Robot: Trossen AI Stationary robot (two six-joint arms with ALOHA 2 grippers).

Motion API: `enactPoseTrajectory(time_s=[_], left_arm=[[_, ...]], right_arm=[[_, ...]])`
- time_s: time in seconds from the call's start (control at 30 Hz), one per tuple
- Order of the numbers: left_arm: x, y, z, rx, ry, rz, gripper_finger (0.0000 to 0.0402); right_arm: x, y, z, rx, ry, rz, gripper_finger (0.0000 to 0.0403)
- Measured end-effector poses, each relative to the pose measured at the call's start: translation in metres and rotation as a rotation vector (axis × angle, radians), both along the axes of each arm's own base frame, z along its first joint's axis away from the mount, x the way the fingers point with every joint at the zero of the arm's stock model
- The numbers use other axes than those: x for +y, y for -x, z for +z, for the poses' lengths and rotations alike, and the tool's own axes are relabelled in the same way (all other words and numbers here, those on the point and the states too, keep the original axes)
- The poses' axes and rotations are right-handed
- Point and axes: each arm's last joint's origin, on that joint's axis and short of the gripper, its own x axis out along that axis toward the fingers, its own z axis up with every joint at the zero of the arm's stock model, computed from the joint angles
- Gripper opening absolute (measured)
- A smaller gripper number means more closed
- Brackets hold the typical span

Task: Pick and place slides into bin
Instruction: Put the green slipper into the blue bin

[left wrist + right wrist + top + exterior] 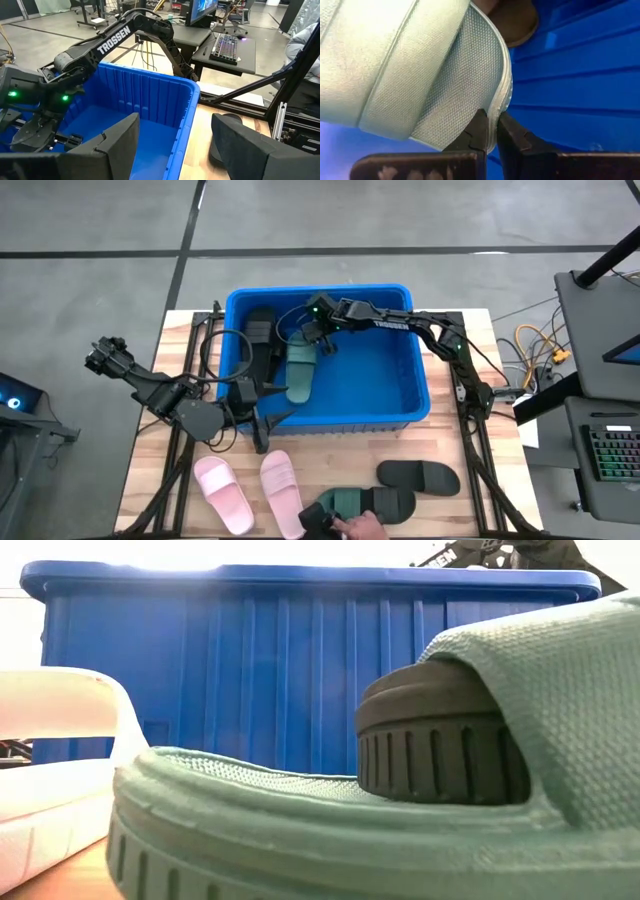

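1. The bin [400,370] fills the middle of my wooden table [500,480]; a black slide [262,338] already lies inside it.
2. My right gripper [491,131] is over the bin's interior, pinched tight on the sole's end rim of a green slide [300,370], so I judge this is the placing step.
3. Next I should part those fingers so the slide drops beside the black one.
4. My left gripper [175,145] waits part open and empty at the bin's near wall.
5. Two pink slides [250,490], a black and a green one lie in front; a person's hand [360,527] touches the green.
6. Beyond, a desk with a keyboard [227,47].
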Motion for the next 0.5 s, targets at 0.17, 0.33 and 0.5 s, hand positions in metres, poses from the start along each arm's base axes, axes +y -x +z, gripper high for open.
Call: enactPoseTrajectory(time_s=[0.17, 0.33, 0.5], left_arm=[[0.0, -0.0001, 0.0, -0.001, 0.0, 0.0, 0.0233], [-0.0001, -0.0001, -0.0002, 0.0, 0.0, 0.0, 0.0233], [-0.0001, -0.0001, -0.0003, 0.0, 0.0, 0.0, 0.0233]], right_arm=[[-0.0019, 0.0003, 0.0005, -0.007, 0.004, 0.001, 0.0015], [-0.0029, -0.0021, 0.0027, -0.021, 0.056, -0.033, 0.0015], [-0.0027, -0.0021, 0.0026, -0.022, 0.051, -0.028, 0.0015]])
